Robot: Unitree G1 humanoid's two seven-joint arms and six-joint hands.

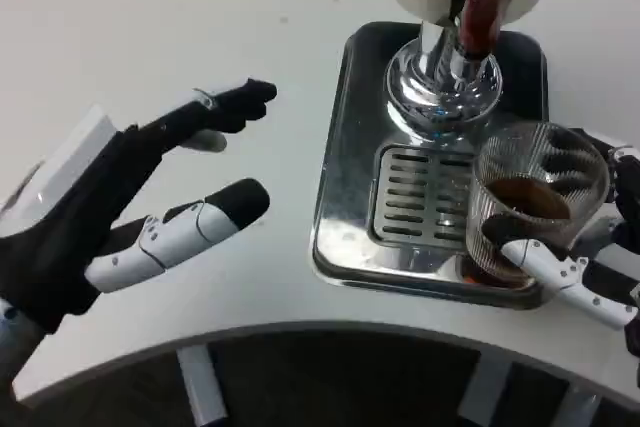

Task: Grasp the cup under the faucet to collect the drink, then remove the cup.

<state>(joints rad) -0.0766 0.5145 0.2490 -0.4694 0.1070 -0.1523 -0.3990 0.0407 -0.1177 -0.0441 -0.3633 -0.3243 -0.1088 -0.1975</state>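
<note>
The right hand (580, 237) wraps its fingers (560, 272) round the ribbed clear glass cup (535, 207) of dark drink, while the left hand's (120, 207) fingers (190, 232) spread apart, holding nothing.

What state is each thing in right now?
cup: holds dark drink, gripped by the right hand, at the tray's right edge
right hand: wrapped around the cup
left hand: fingers spread, holding nothing, above the table
faucet lever: red, no stream visible
drip tray: on the table
</note>
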